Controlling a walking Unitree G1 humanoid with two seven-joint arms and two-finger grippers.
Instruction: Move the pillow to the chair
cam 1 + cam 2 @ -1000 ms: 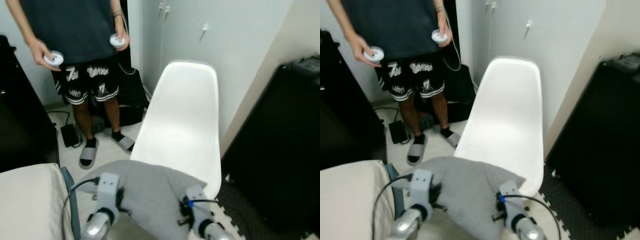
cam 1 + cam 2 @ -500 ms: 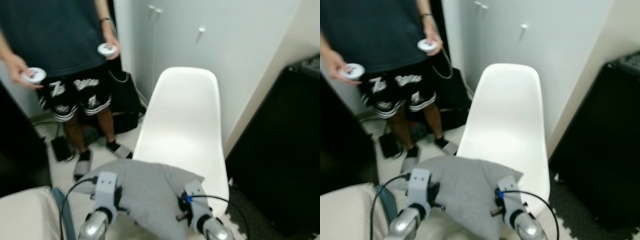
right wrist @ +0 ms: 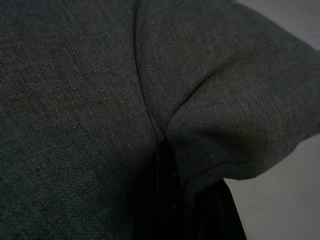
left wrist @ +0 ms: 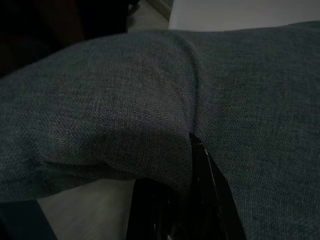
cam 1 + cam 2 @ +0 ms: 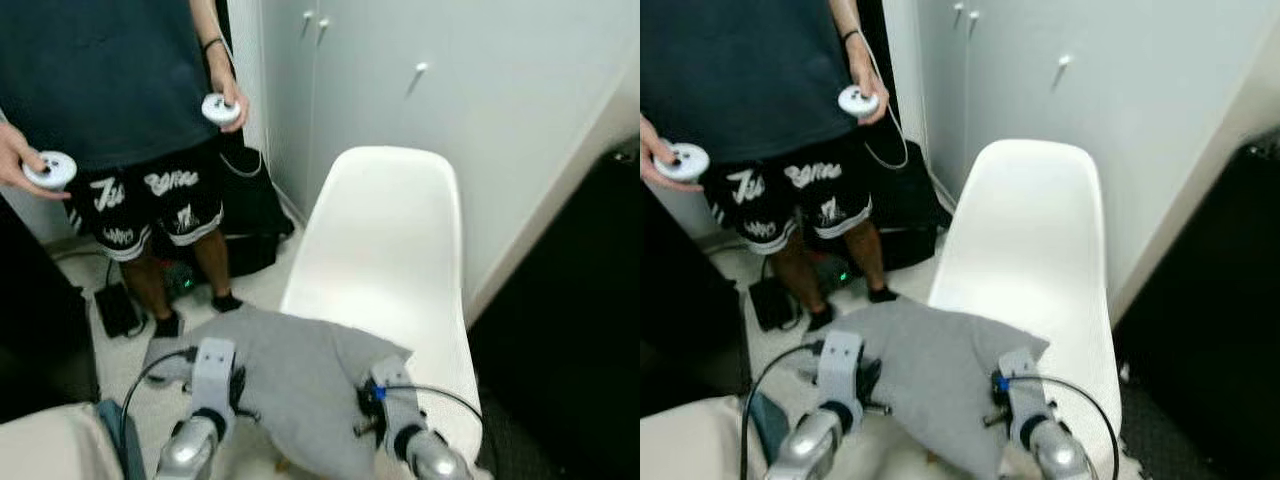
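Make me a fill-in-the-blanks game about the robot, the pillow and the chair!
1. The pillow is the colour ____.
2. Both grippers, left and right, are pinching the ____.
3. The chair in front of the robot is ____ in colour.
4. The person holds a round white controller in each ____.

Missing words: grey; pillow; white; hand

Home rm: closet doors, chair

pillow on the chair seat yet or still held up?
Held up. The grey pillow is pinched between the left gripper and right gripper, at the white chair's front edge; contact with seat: cannot tell.
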